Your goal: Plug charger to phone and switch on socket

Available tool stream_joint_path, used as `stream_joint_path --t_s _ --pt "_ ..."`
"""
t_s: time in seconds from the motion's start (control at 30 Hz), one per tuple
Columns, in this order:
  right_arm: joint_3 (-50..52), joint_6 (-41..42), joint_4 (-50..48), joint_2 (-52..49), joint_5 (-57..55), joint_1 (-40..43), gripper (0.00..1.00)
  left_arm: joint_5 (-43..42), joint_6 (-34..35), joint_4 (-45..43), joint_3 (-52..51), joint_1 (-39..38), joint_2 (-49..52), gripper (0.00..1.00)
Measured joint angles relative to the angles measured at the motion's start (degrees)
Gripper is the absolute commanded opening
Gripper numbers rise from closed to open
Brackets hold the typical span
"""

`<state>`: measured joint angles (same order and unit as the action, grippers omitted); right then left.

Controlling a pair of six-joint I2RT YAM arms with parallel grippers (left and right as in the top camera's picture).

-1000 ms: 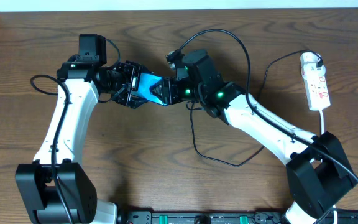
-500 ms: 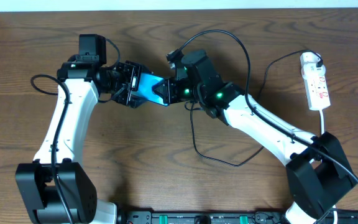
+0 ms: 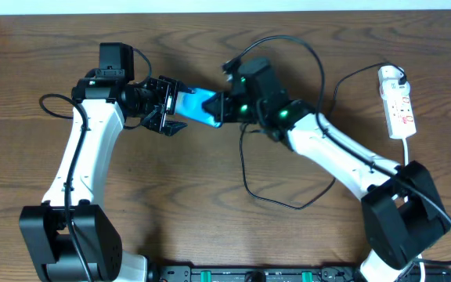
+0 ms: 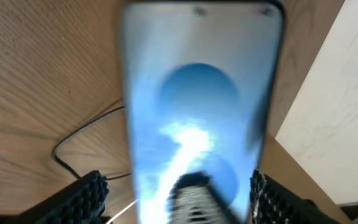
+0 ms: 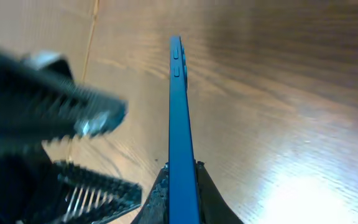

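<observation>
Phone (image 3: 200,106) changes hands here — it is now further right than a moment ago, out from deep between the left fingers (image 3: 172,124) and up in the grip of the right fingers (image 3: 219,110). The right fingers are clamped on one short end of it. The right wrist view shows the phone edge-on, pinched at the bottom. The left fingers are spread apart and only frame the other end; they do not seem to squeeze it any more. The phone hangs above the worktop (image 3: 171,204), around the middle and nearer the far edge.

I think this means the right arm alone carries the phone now, and the left arm is free to fetch the plug end of the wire.

The charger (image 3: 243,168) lies in a loose loop on the worktop, under the right arm. I cannot tell where its small tip is, or if it is in the phone yet.

The socket (image 3: 398,106) lies by the right edge, close to the far right corner — something dark sits in its far end, maybe a plug. No boxes or bowls are on the worktop.
</observation>
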<state>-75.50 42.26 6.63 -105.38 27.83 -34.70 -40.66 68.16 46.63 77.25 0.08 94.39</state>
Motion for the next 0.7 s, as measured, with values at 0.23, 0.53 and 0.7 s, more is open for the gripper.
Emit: stream_joint_path --t_s 0.23,0.53,0.7 --pt "0.2 11.1 -8.4 0.0 5.2 7.4 0.01 -2.2 -8.5 -8.9 0.0 0.0 0.0 0.75" --pt "0.2 31.4 -17.2 0.0 8.8 8.1 0.01 -5.7 -13.4 -17.9 0.0 0.0 0.0 0.74" --pt "0.2 39.0 -18.1 0.0 9.7 7.4 0.01 -7.3 -14.3 -23.6 0.0 0.0 0.0 0.71"
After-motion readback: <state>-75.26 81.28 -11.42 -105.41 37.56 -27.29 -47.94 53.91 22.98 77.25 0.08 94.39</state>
